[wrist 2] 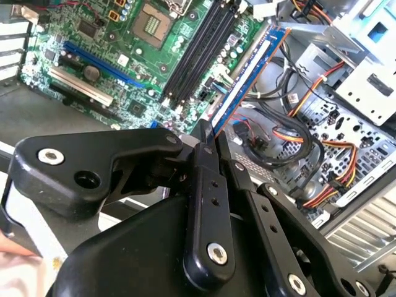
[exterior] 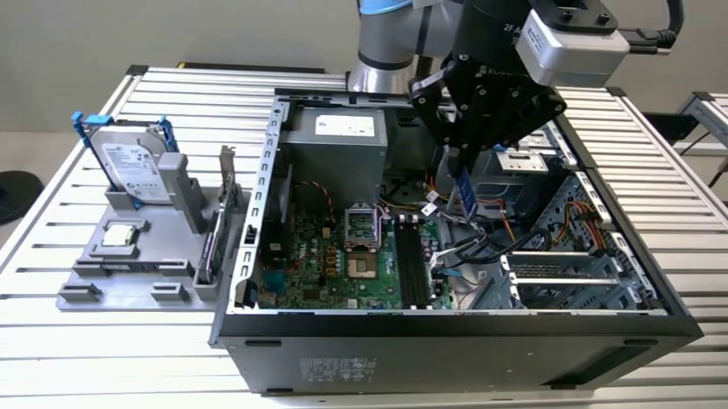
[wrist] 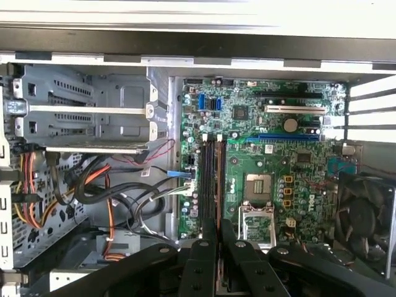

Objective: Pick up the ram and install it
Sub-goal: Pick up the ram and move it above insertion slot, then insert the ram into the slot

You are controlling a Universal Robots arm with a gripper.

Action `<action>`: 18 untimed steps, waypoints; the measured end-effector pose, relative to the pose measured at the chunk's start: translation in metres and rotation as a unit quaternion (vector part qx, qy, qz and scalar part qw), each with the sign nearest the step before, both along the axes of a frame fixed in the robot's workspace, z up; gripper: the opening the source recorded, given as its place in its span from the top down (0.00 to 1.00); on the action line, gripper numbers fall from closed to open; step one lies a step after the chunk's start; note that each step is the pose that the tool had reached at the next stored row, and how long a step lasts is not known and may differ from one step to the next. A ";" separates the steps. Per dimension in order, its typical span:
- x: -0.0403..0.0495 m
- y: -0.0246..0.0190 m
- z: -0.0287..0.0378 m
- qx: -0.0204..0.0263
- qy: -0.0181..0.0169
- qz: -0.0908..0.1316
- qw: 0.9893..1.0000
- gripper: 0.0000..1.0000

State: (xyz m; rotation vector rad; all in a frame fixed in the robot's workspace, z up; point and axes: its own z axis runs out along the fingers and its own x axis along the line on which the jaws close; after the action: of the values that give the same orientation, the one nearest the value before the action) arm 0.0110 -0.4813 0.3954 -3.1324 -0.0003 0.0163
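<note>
My claw (exterior: pixel 463 156) is clamped on the ram (exterior: pixel 465 192), which hangs edge-down in the upper centre of the exterior view, above the open computer case (exterior: pixel 268 204). I judge the step in hand to be bringing it to the black memory slots (exterior: pixel 407 260), which it does not yet touch. Seating calls for the stick to be square over one slot. Loose cables (exterior: pixel 483 247) crowd the slots on the exterior view's right, and the room above them is open.

The arm (exterior: pixel 381 43) comes in from the top of the exterior view, and its wrist points the black gripper (exterior: pixel 461 160) straight down. In the second wrist view the fingers (wrist 2: pixel 208 185) are pressed close together, pinching the ram (wrist 2: pixel 247 74) by one end so that it hangs below them.
</note>
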 end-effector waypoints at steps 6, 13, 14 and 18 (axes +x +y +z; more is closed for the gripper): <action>0.0017 0.0002 -0.0070 0.000 0.000 0.000 1.000 1.00; 0.0024 0.0057 -0.0141 0.000 0.000 0.000 1.000 1.00; 0.0026 0.0064 -0.0151 0.000 0.000 0.000 1.000 1.00; 0.0037 0.0073 -0.0188 0.000 0.000 0.000 1.000 1.00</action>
State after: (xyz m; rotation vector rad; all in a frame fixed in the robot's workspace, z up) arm 0.0147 -0.4740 0.3766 -3.1324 -0.0002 0.0163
